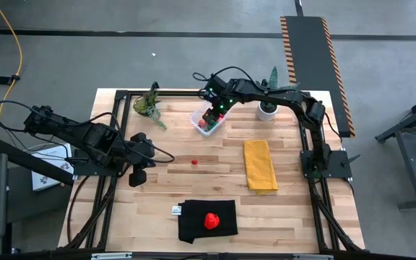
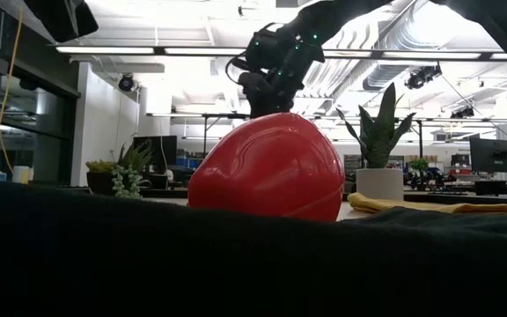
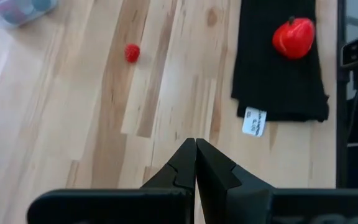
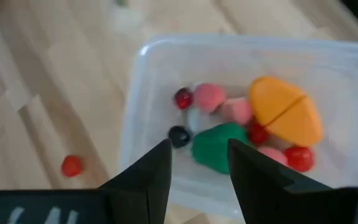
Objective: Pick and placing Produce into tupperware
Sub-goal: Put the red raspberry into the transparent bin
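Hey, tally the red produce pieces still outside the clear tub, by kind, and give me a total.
Large red strawberry-like piece on the black cloth: 1
Small red berry on the bare table: 1
Total outside the tupperware: 2

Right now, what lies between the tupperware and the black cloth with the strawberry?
In the high view, one small red berry on bare wood, between the tupperware and the black cloth.
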You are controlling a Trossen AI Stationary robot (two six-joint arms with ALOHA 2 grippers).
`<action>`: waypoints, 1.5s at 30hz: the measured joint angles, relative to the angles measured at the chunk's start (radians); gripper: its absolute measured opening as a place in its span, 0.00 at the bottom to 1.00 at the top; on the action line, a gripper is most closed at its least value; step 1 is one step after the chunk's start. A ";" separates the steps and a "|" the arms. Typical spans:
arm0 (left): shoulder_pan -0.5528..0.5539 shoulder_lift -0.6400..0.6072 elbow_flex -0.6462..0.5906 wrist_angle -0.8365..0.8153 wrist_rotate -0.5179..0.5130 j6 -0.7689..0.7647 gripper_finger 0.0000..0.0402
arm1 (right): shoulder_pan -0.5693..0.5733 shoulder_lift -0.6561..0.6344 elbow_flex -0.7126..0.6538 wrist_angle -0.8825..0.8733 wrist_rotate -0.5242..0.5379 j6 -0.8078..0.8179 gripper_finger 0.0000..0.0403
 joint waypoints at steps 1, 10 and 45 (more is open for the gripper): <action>0.000 0.000 -0.002 0.016 0.000 0.000 0.00 | 0.009 -0.002 0.000 -0.002 0.000 -0.003 0.36; 0.000 0.000 -0.137 0.111 0.004 -0.059 0.00 | 0.071 -0.139 0.000 -0.045 0.085 -0.026 0.36; 0.000 -0.493 -0.605 0.763 -0.287 -0.296 0.00 | 0.247 -0.373 0.001 -0.096 0.259 0.113 0.36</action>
